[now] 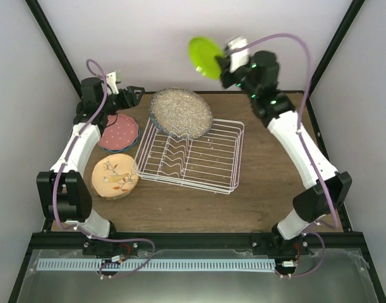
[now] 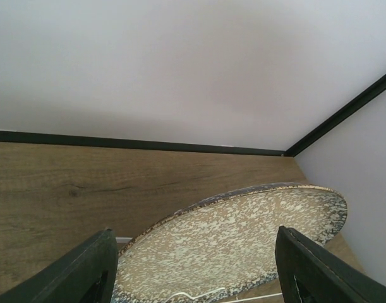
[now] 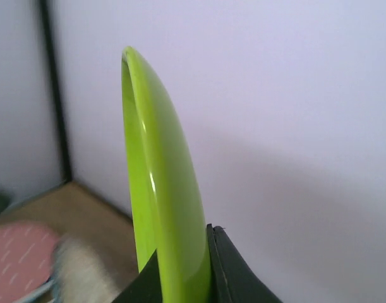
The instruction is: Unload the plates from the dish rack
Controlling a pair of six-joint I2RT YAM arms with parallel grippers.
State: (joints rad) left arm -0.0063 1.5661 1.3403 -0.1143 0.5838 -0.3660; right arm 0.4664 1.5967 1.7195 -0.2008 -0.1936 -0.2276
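Gripping the small lime plate (image 1: 205, 57) by one edge only with the right gripper (image 1: 225, 63), jaws closed on the rim, held upright and edge-on in the wrist view, high above the far side of the table (image 1: 268, 196) and well apart from the dish rack (image 1: 208, 170). Likely to pivot or slide between the fingers on so thin and glossy a hold, above all under a fast swing or a sudden stop; from this height, probably a chipped or broken plate, or a knock against the back wall (image 1: 148, 38) close behind. Also worth guarding against on the way down: clipping the big grey speckled plate (image 1: 180, 112), not yet unloaded and leaning at the far end of the rack with its lower edge among the wires, and tipping it over; or landing off-centre on the pink dotted plate (image 1: 119, 131) stacked just left of the rack, or on the cream floral plate (image 1: 115, 177) nearer the front, and sliding off. Under the pink one, only a blue-green rim to go on. As for pose: right arm stretched up and back, elbow raised, wrist turned toward the left. Left arm folded near the far left corner, left gripper (image 1: 132, 95) raised and open, fingers spread wide with the grey plate framed between them in the wrist view, touching nothing visible.
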